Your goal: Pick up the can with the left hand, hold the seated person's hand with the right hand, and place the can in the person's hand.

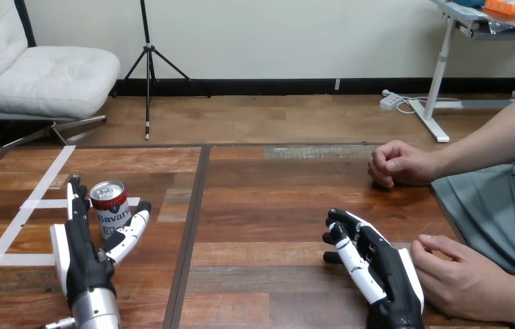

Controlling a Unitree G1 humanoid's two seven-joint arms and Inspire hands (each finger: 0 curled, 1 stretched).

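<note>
The upright drink can [110, 205], set on the wooden table [275, 205] between the spread fingers [75, 200] and thumb of the left hand [83, 257], is judged light, smooth-walled and dentable, best clasped mid-body.

The place looks like a robotics lab or test room. The brown table of wooden planks [275, 205] carries straight lines of white tape [38, 185] on its left part.

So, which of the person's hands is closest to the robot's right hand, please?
The person's lower hand, beside the right hand; the upper fist lies farther.
</note>
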